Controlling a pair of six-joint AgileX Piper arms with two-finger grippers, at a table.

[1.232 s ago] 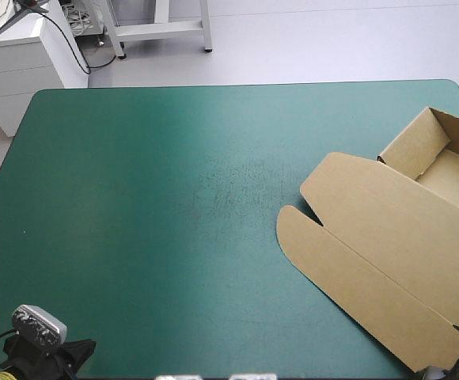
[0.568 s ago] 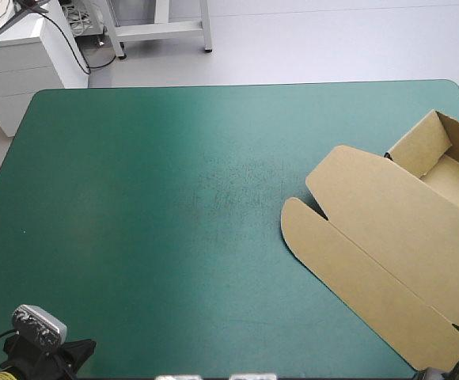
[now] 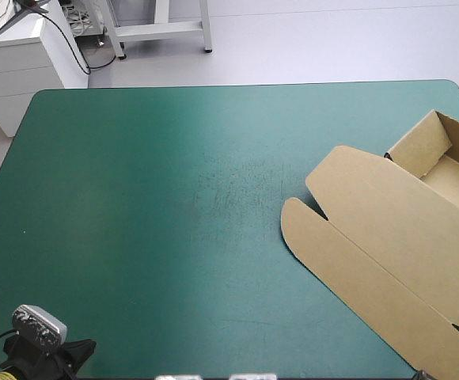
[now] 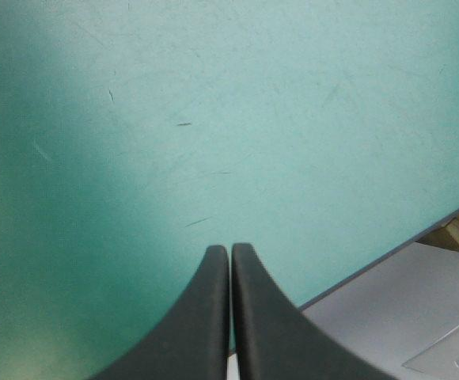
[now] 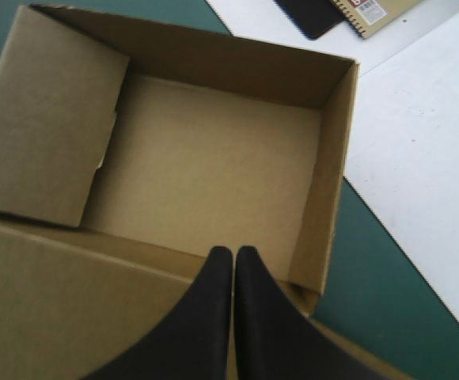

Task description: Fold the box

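The brown box point(image 3: 388, 237) lies at the table's right edge as an open tray point(image 3: 443, 162) with its lid spread flat toward the near edge. In the right wrist view the tray point(image 5: 206, 170) has raised walls and an empty floor, and my right gripper point(image 5: 233, 252) is shut, its tips over the tray's near wall where the lid begins. My left gripper point(image 4: 230, 249) is shut over bare teal-green cover near the table's edge, holding nothing. Only the left gripper's fingers show in the high view.
Beyond the tray's far wall, off the table's right edge, a white surface point(image 5: 419, 158) carries a dark flat object point(image 5: 312, 14) and a notebook point(image 5: 368, 12). The teal-green cover point(image 3: 174, 214) stretches bare across the left and middle.
The box slid slightly toward the right and near edge just before, then stayed put. The dark part of the right arm at the near right corner has withdrawn from the high view.
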